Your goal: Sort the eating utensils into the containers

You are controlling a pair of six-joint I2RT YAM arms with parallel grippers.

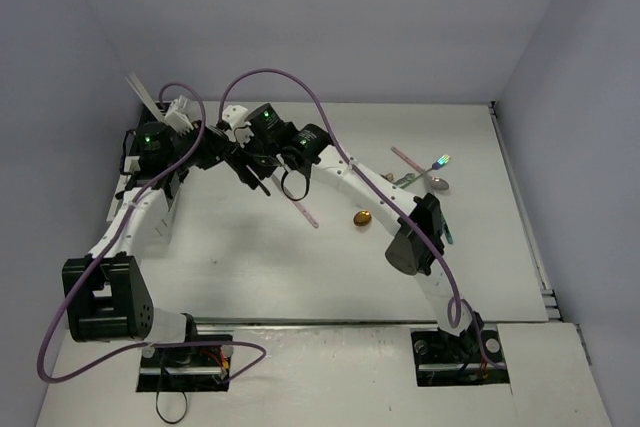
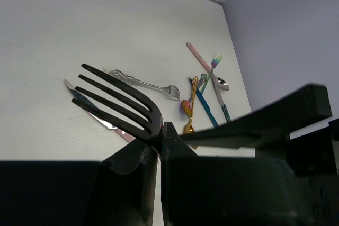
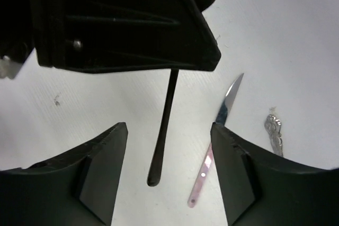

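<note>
Item: black fork (image 2: 119,101), held in the air above the desk (image 1: 250,277) at upper centre-left of the overhead view, where the two arms meet. Left hand (image 2: 160,149): fingers pressed together, pinching the fork at its neck, tines fanned toward the upper left of the left wrist view. Right hand (image 3: 167,130): fingers spread, the fork's slim black handle hanging between them and apparently touching neither. Receiving stock: white caddy (image 1: 182,112) at upper left of the overhead view, just beside the left arm, with pale sticks (image 1: 140,97) standing up out of the black caddy behind it. The black caddy can only partly be seen, as the left arm covers that corner. Loose on the desk: pink-handled knife (image 3: 217,141) just beside the fork's hanging handle. Silver fork (image 2: 143,83) with an ornate handle near it. Toward the right edge, a close cluster of gold spoons (image 2: 188,107), a blue-handled piece (image 2: 205,107), a pink-handled piece (image 2: 197,55), an iridescent fork (image 2: 216,60) and a silver spoon (image 2: 222,84). Progress, as judged: early to middle. The sticks appear sorted and the black fork is in hand but not yet in a caddy. At least seven pieces remain to be collected, most of them well apart from the caddies.
</note>
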